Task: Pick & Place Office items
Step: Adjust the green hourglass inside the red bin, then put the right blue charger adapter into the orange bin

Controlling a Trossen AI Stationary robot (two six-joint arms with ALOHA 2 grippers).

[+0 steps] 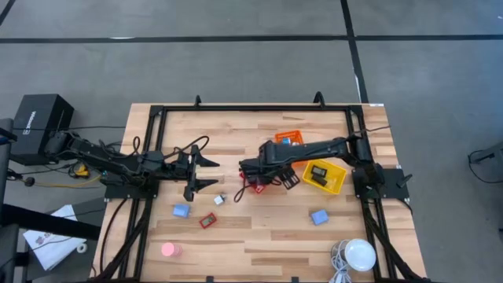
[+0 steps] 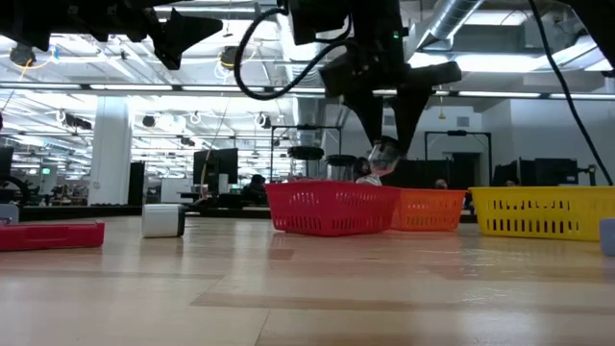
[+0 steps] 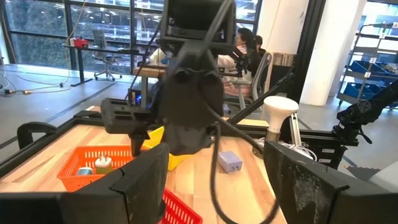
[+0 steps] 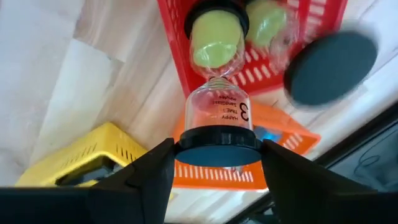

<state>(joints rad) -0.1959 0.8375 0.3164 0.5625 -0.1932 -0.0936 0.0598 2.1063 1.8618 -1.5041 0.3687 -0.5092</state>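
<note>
My right gripper (image 4: 217,163) hangs over the red mesh basket (image 4: 311,37), fingers pointing down, shut on a small hourglass (image 4: 217,81) with black end caps and yellow-green sand. The low view shows that hourglass (image 2: 382,159) just above the red basket (image 2: 332,207). A second, blurred hourglass (image 4: 273,28) lies in the basket. My left gripper (image 1: 206,173) waits open left of centre, level above the table. On the wood lie blue blocks (image 1: 181,211) (image 1: 318,216), a red-framed piece (image 1: 207,221), a pink disc (image 1: 168,250) and a small pale piece (image 1: 219,200). My right gripper pinches the hourglass by its upper black cap (image 4: 217,138), one finger (image 4: 146,177) on each side of the cap's rim, coming from above and pointing down. The hourglass hangs upright below the fingers, its lower cap (image 4: 216,9) over the red basket's inside.
An orange basket (image 1: 289,139) and a yellow basket (image 1: 336,179) holding black rectangles stand beside the red one. A white round lamp (image 1: 360,253) sits at the near right edge. A black frame (image 1: 236,108) rims the table. Bare wood lies along the near side.
</note>
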